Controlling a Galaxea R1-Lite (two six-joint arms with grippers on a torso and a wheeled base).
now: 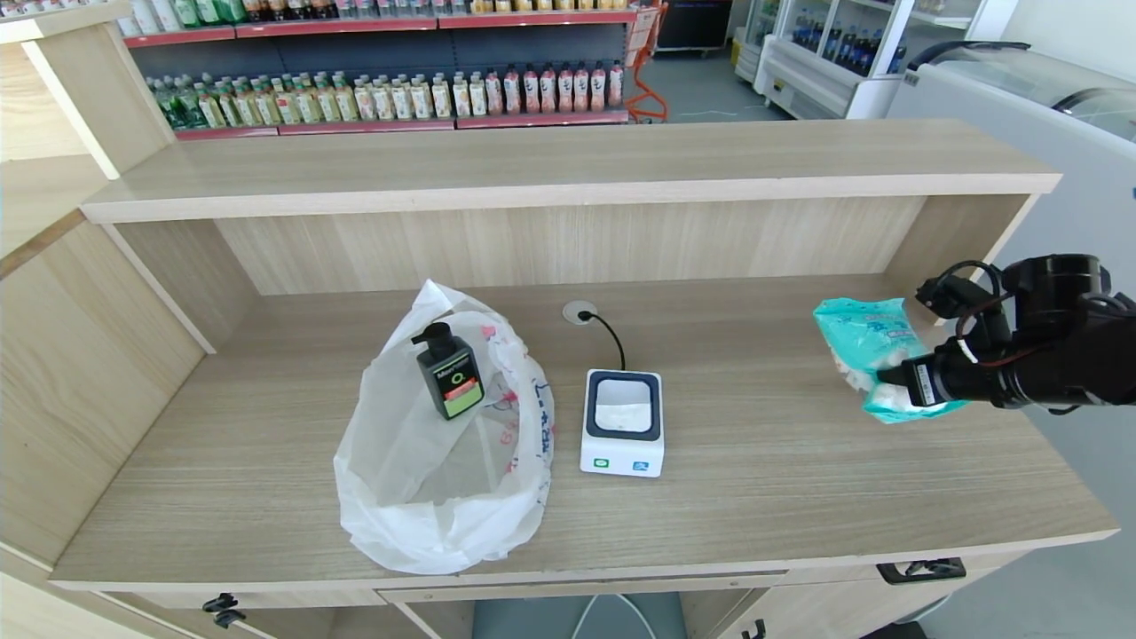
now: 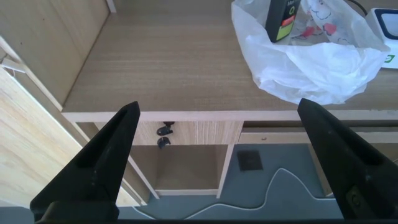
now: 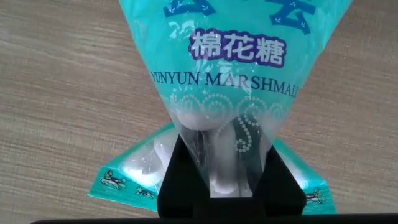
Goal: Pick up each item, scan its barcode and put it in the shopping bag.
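Your right hand [image 1: 892, 380] is clenched on the teal packet of marshmallows [image 1: 865, 342], gripping it near one end. In the right wrist view the two black fingers [image 3: 186, 180] pinch the clear, crinkled part of the packet [image 3: 230, 74], and white pieces show through the film between them. The packet hangs over the right end of the desk [image 1: 781, 461], well apart from the barcode scanner [image 1: 623, 424]. You can see the wood grain of the desk [image 3: 62, 93] behind it.

The scanner stands near the middle of the desk with its glass window facing up. Its black cable [image 1: 611, 337] runs back to a round grommet [image 1: 579, 311] in the desktop.

Just to the left of the scanner, the white plastic shopping bag [image 1: 426, 479] lies spread on the desk with its mouth open, and its right side almost touches the scanner's side. A black pump bottle [image 1: 451, 373] with a green and red label stands in the bag, towards the back, pump head pointing up.

Your left hand [image 2: 217, 112] is released, its two dark fingers [image 2: 93, 168] spread wide. It sits in front of the desk's front edge [image 2: 174, 62]. From there the left wrist view looks down at the shopping bag [image 2: 311, 68], the pump bottle [image 2: 280, 18] and a corner of the scanner [image 2: 388, 25]. A small black handle [image 2: 163, 132] shows on the panel under the desktop.
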